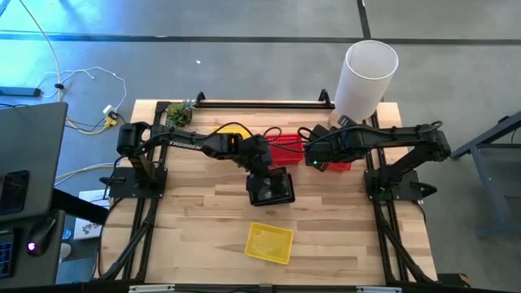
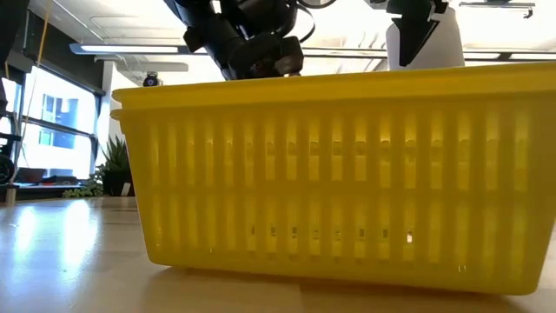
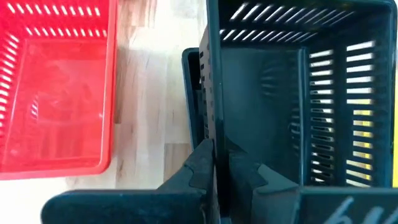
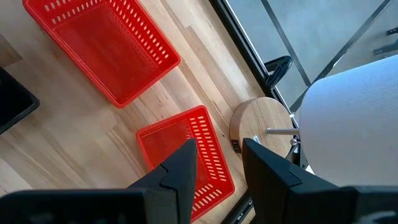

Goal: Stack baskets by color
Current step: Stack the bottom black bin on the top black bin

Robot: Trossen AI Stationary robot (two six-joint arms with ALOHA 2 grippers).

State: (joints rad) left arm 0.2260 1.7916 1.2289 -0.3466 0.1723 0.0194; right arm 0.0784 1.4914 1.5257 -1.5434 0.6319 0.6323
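Between left end effector (image 3: 216, 163) fingers: black basket (image 3: 292, 93) wall.

We see one basket (image 1: 269, 242) alone near the table's (image 1: 203, 220) front edge, another (image 1: 271, 188) mid-table behind it, the cylinder (image 1: 366, 77) at the far right corner.

surface: light wooden plank table (image 1: 203, 220)
front middle: yellow rectangular plastic mesh basket (image 1: 269, 242)
centre: black plastic mesh basket (image 1: 272, 189)
back: red plastic mesh baskets (image 1: 286, 148), another yellow basket (image 1: 230, 131)
back left corner: small green plant (image 1: 180, 112)
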